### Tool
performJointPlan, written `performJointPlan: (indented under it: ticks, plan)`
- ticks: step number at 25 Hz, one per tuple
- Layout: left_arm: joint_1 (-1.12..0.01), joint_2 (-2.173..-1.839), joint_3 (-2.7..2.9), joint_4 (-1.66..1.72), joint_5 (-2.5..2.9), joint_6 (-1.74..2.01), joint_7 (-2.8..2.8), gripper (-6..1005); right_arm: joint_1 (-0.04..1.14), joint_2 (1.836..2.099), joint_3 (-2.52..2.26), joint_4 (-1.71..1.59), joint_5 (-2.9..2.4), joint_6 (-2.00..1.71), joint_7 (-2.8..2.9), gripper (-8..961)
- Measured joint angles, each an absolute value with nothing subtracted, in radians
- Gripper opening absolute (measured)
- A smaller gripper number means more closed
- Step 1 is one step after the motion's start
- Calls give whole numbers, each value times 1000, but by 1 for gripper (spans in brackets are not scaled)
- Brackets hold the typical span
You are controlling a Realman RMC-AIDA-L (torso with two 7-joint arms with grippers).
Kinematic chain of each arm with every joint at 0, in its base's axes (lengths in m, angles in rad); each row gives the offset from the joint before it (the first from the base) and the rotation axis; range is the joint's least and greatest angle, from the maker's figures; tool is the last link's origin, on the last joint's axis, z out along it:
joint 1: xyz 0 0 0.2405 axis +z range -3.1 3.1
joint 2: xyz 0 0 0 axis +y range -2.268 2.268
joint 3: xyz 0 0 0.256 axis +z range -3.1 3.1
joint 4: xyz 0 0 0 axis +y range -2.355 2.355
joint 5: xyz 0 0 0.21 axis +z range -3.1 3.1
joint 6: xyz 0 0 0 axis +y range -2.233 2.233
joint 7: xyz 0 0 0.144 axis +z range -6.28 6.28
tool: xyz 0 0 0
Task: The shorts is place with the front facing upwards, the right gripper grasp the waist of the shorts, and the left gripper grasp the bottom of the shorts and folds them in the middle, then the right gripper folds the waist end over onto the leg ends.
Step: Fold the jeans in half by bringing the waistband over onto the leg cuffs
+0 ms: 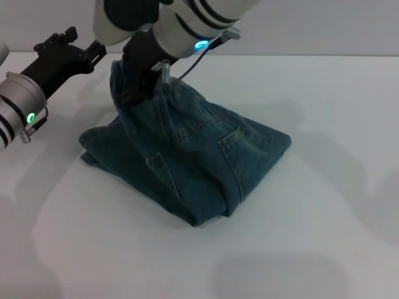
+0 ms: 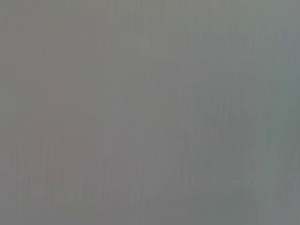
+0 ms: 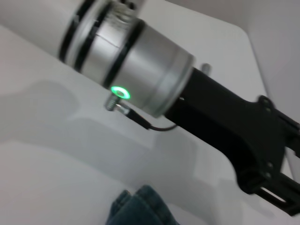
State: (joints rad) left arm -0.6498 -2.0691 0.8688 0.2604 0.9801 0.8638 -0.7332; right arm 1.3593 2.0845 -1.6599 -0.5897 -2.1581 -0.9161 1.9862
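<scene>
The white table [image 1: 324, 249] fills most of the head view, and on it lies the pair of blue denim shorts [image 1: 193, 162], already doubled over into a thick bundle, with a back pocket and seams facing up. The far left end of the bundle, the gathered waist, is pulled up off the table into a peak, and the right gripper [image 1: 138, 87] reaches down from the top edge and is clamped on that raised denim; its fingertips are buried in the fabric, so they are hard to make out. The rest of the shorts slopes down from the gripper toward the near right, where the folded edge rests flat. The left gripper [image 1: 62, 47] hangs at the far left, just beside the lifted waist but apart from it; its fingers are apart. The left wrist view shows only featureless grey. The right wrist view shows the left arm across the table and a small scrap of denim at its edge.
</scene>
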Motion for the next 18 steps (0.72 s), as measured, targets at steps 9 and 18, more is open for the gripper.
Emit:
performJointPlan:
  ticks: [9,18]
  plan:
    - [-656,-2069,864,259,977,858,-720,648,1372,2083,-1723,-588,-2133,-910,1989,505]
    - [-657,-2065,862,262,881,826,-672,648,1360,2083,-1758,-587,-2132,-880,2000,519]
